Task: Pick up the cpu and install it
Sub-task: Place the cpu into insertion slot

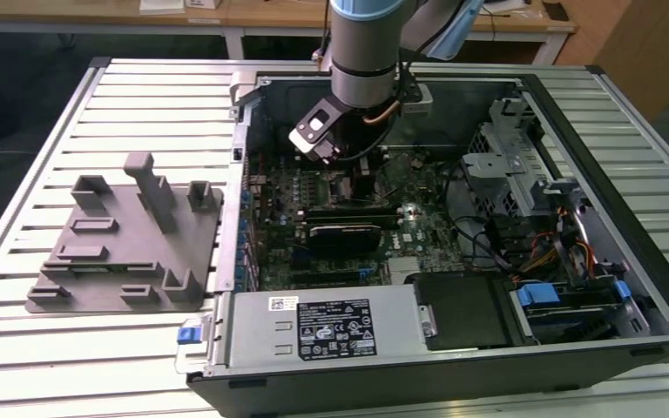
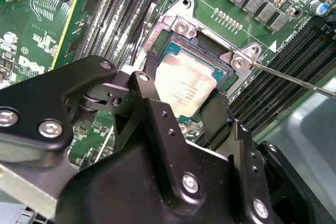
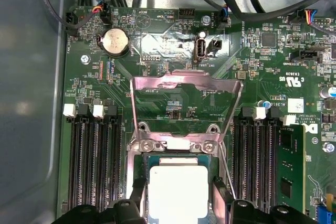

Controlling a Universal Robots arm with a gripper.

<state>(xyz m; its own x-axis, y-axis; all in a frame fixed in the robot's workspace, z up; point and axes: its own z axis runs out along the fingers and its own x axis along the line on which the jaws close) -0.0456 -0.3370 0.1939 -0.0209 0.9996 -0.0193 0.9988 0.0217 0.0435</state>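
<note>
Inside the socket on the green motherboard sits the cpu — a flat square with a matte silvery lid and a thin rim. Beside the socket, its bare-metal load plate stands hinged up. The gripper has its black fingers wide open — astride the cpu's opposite edges.

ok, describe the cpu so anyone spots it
In the open computer case, on the green motherboard, find the raised metal plate. Beside it the open gripper straddles the cpu, a flat silvery square, unlike the dark memory slots flanking it.
</note>
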